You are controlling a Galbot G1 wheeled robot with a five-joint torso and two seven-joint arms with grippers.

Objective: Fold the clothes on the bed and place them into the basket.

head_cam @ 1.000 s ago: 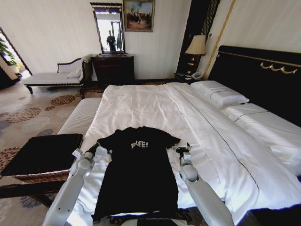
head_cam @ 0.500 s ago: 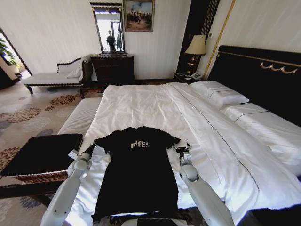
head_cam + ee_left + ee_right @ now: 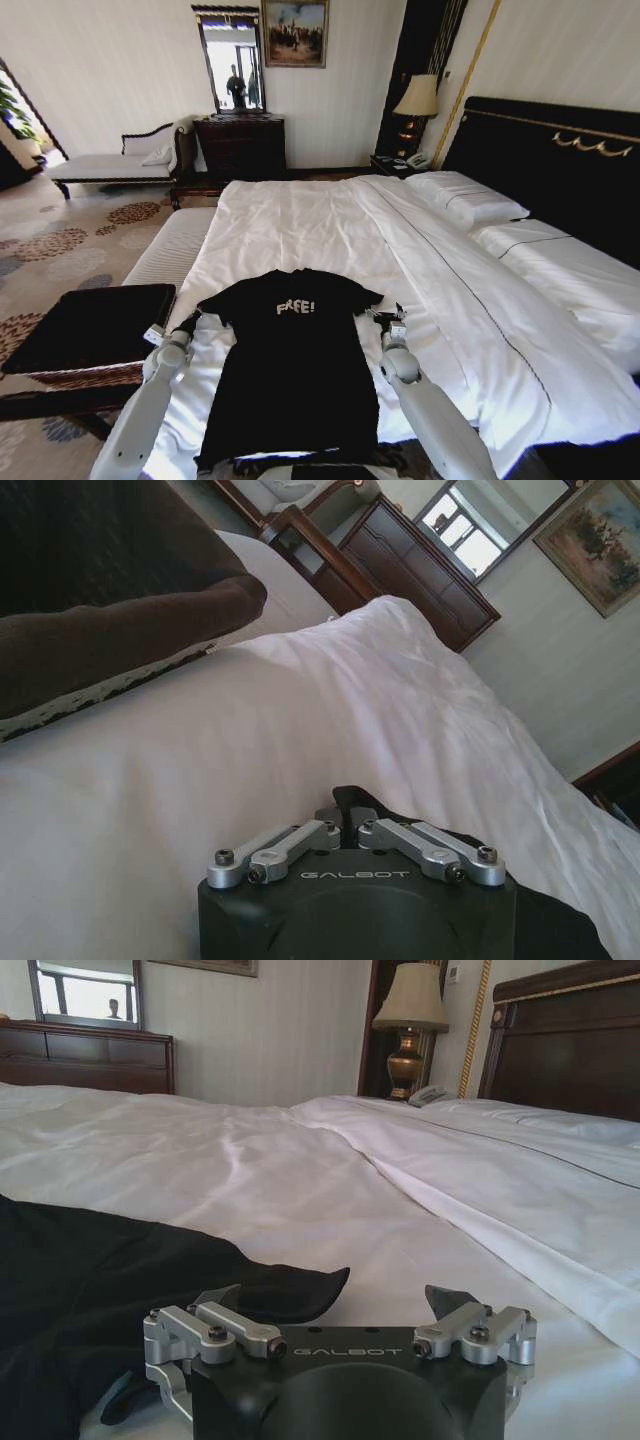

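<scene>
The clothes, a black T-shirt [image 3: 295, 370] with white "FREE" lettering, lie flat and face up at the foot of the bed [image 3: 300, 215]. My left gripper [image 3: 186, 322] sits at the shirt's left sleeve and is shut on the sleeve's edge [image 3: 346, 802]. At the right sleeve my right gripper [image 3: 386, 316] rests open on the white duvet [image 3: 300, 1160]. The sleeve tip [image 3: 290, 1290] lies between its spread fingers [image 3: 222, 1298]. The basket [image 3: 88, 328], brown wicker with a black top, stands on a dark wooden stand left of the bed.
A pale striped bench [image 3: 170, 250] runs along the bed's left side behind the basket. White pillows [image 3: 465, 195] and a black headboard [image 3: 560, 150] are at the right. A dark dresser [image 3: 240, 145], a chaise [image 3: 110, 165] and a lamp [image 3: 417, 98] stand along the far wall.
My left gripper has drawn the left sleeve outward to the left. The chest has flattened and the lettering now reads clearly. The right gripper has stayed in place.
</scene>
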